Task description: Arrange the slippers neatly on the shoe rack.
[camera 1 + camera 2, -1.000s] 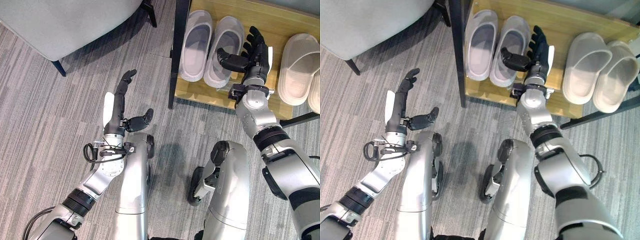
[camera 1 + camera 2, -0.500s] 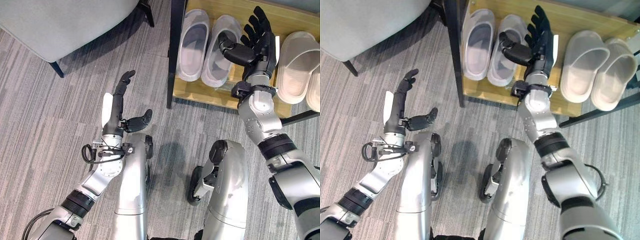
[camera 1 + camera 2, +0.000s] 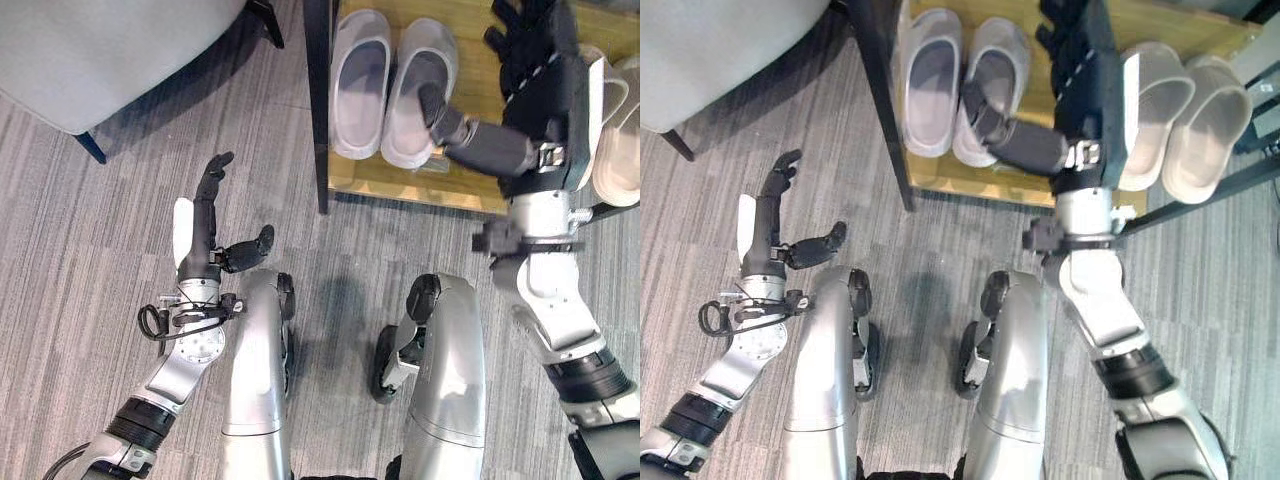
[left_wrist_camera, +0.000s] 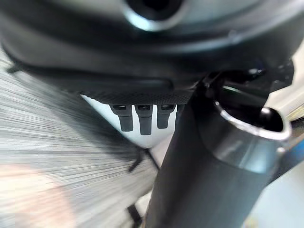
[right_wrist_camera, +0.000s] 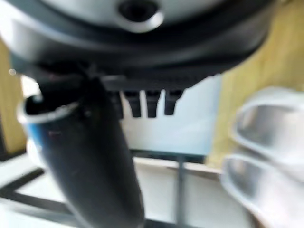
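Wooden shoe rack boards at the upper right carry two pairs of pale slippers: one pair beside the black post, the other at the far right edge. Much is judged left to do. The right hand is held above the shelf, fingers spread, holding nothing. The left hand is raised over bare carpet, fingers relaxed, with ample free room around it.
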Controlling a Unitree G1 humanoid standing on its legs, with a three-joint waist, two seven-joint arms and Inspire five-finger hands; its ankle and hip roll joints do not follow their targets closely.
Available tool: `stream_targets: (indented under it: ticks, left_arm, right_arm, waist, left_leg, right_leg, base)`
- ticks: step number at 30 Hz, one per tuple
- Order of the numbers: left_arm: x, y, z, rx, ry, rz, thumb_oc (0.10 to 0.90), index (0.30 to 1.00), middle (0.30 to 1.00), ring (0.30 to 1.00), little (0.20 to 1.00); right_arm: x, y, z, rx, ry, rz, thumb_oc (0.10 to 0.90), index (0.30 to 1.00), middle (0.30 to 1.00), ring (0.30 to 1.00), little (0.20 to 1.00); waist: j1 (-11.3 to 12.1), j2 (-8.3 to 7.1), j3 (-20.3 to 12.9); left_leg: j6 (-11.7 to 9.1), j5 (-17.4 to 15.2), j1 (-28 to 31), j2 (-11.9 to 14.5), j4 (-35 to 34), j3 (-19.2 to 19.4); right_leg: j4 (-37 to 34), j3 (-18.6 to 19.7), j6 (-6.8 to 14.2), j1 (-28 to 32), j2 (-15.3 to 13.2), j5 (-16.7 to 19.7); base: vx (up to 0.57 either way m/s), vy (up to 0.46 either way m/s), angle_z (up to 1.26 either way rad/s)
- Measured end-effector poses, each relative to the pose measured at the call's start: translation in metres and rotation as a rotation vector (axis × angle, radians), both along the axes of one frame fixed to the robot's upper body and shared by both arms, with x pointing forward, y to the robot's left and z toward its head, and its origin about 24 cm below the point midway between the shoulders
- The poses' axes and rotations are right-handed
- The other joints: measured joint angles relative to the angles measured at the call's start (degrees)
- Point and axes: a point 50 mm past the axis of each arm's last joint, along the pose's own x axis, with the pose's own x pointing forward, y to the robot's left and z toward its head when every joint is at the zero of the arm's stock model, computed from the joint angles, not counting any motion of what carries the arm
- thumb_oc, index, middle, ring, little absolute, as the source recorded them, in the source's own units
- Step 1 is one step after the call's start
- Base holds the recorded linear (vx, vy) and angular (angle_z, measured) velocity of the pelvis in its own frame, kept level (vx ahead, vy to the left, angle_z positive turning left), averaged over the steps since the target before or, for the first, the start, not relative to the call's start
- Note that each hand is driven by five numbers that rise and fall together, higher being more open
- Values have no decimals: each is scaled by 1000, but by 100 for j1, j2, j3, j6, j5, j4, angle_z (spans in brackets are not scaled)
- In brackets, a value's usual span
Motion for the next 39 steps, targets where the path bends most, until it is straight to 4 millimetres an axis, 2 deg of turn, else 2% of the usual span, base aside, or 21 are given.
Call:
stream_targets:
  ticks: [3,4,6,8,11,12,13,15,16,17,18,19,21,24,25,26,27,29,32,35,39]
  left_arm:
    - [3,-5,7,61,-24,-18,800,900,900,900,900]
    - [3,-7,10,77,-32,-32,800,900,900,900,900]
    - [4,-12,13,116,-36,-69,800,900,900,900,900]
    - [3,-16,15,128,-34,-102,800,900,900,900,900]
    - [1,-19,3,146,29,-138,800,900,900,900,900]
    - [-4,-20,-7,149,62,-155,800,900,900,900,900]
    - [-7,-20,-12,150,80,-167,800,900,900,900,900]
    - [-16,-20,-28,147,139,-187,800,900,900,900,900]
    - [-21,-19,-46,155,224,-191,800,900,900,900,900]
    - [-27,-18,-65,161,303,-193,800,900,900,900,900]
    - [-46,-15,-95,134,422,-177,800,900,900,900,900]
    - [-55,-12,-105,119,464,-162,800,900,900,900,900]
    - [-75,-8,-139,99,622,-142,800,900,900,900,900]
    - [-91,-9,-163,96,766,-165,800,900,900,900,900]
    - [-101,-13,-178,99,849,-193,800,900,900,900,900]
    - [-104,-16,-183,97,876,-212,800,900,900,900,900]
    - [-108,-21,-192,92,924,-227,800,900,900,900,900]
    - [-115,-29,-203,98,995,-264,800,900,900,900,900]
    - [-121,-39,-210,109,1056,-333,800,900,900,900,900]
    - [-129,-53,-215,77,1108,-402,800,900,900,900,900]
    - [-140,-65,-220,144,1155,-517,800,900,900,900,900]
  right_arm:
    - [-4,10,-40,24,149,68,800,900,900,900,900]
    - [-7,14,-52,0,196,95,800,900,900,900,900]
    - [-15,20,-81,-74,324,156,800,900,900,900,900]
    - [-24,19,-108,-83,429,169,800,900,900,900,900]
    - [-22,11,-148,-79,587,93,800,900,900,900,900]
    - [-25,6,-161,-69,643,53,800,900,900,900,900]
    - [-28,2,-167,-115,655,20,800,900,900,900,900]
    - [-32,-9,-180,-341,669,-90,800,900,900,900,900]
    - [-37,-19,-201,-459,731,-165,800,900,900,900,900]
    - [-44,-24,-221,-497,815,-183,800,900,900,900,900]
    - [-66,-29,-255,-523,961,-215,800,900,900,900,900]
    - [-75,-30,-267,-537,1011,-236,800,900,900,900,900]
    - [-101,-35,-297,-579,1148,-288,800,900,900,900,900]
    - [-120,-36,-320,-610,1269,-301,800,900,900,900,900]
    - [-134,-38,-333,-617,1353,-310,800,900,900,900,900]
    - [-137,-39,-336,-628,1374,-311,800,900,900,900,900]
    - [-144,-40,-344,-633,1424,-317,800,900,900,900,900]
    - [-153,-41,-353,-632,1497,-333,800,900,900,900,900]
    - [-163,-43,-361,-556,1576,-371,800,900,900,900,900]
    - [-178,-49,-369,-487,1675,-405,800,900,900,900,900]
    - [-193,-50,-376,-463,1765,-398,800,900,900,900,900]
  waist:
    - [-14,13,-2]
    - [2,25,-11]
    - [-19,33,-19]
    - [-13,26,-45]
    - [-150,11,-74]
    - [-158,-8,-300]
    - [-151,-11,-319]
    - [-168,-6,-424]
    - [-175,6,-332]
    - [-179,-37,-486]
    - [-138,-142,-1180]
    - [-115,-147,-1367]
    - [-152,-171,-1571]
    - [-157,-199,-1804]
    - [-165,-205,-2042]
    - [-158,-186,-2097]
    - [-159,-168,-2145]
    - [-160,-162,-2368]
    - [-175,-92,-2483]
    - [-211,106,-2737]
    - [-262,298,-2975]
  left_leg:
    - [-81,457,94,-43,-1105,12]
    - [-184,565,140,-91,-1347,-33]
    - [-201,656,402,-107,-1793,-110]
    - [-255,743,799,-109,-2270,-196]
    - [-149,884,1793,-87,-3142,-148]
    - [-143,980,2042,-90,-3496,-86]
    - [-93,1008,2241,-68,-3660,-37]
    - [-119,1139,2863,-41,-4219,30]
    - [-56,1260,3734,-13,-4754,51]
    - [-133,1294,4141,-21,-5061,25]
    - [-181,1377,4444,-9,-5608,89]
    - [-135,1393,4754,35,-5908,136]
    - [-137,1818,5848,25,-7033,172]
    - [-165,2250,6847,33,-8224,283]
    - [-148,2531,7283,3,-8819,290]
    - [-137,2584,7487,9,-9047,287]
    - [-166,2779,7877,16,-9563,314]
    - [-176,3105,8195,2,-10209,305]
    - [-194,3636,8864,10,-11405,312]
    - [-157,4033,9236,44,-12181,300]
    - [-152,4201,9474,51,-12611,300]
  right_leg:
    - [-1041,-215,-23,166,1,358]
    - [-1273,-255,30,252,-3,434]
    - [-1716,-408,-50,589,-30,485]
    - [-2219,-582,-74,1065,-62,535]
    - [-3087,-725,-47,2094,-91,655]
    - [-3419,-701,12,2317,-66,752]
    - [-3576,-697,21,2492,-74,789]
    - [-4136,-699,116,3087,-6,954]
    - [-4713,-841,102,4013,15,1042]
    - [-5001,-854,182,4415,41,1082]
    - [-5513,-824,209,4616,126,1189]
    - [-5802,-857,224,4909,164,1164]
    - [-6903,-989,303,5992,226,1619]
    - [-8004,-995,303,6920,323,1990]
    - [-8582,-1008,330,7345,373,2215]
    - [-8798,-1011,325,7527,406,2295]
    - [-9213,-1003,328,7859,468,2474]
    - [-9800,-1018,345,8136,527,2721]
    - [-10637,-1062,337,8634,633,3127]
    - [-11410,-1104,401,9026,736,3499]
    - [-12310,-1126,461,9476,829,3945]
  base:
    - [-61,42,11]
    - [-33,47,14]
    - [-72,47,15]
    - [-82,34,11]
    - [-50,13,7]
    - [0,0,0]
    - [49,-3,-9]
    - [135,-13,-8]
    - [138,-6,7]
    - [269,-30,-1]
    - [285,-32,-11]
    - [276,-35,-20]
    - [282,-62,-3]
    - [223,-59,-10]
    - [162,-43,-12]
    - [173,-65,-15]
    - [47,-41,-13]
    - [73,-35,-6]
    - [82,-20,-1]
    - [24,-28,5]
    - [-9,-43,2]
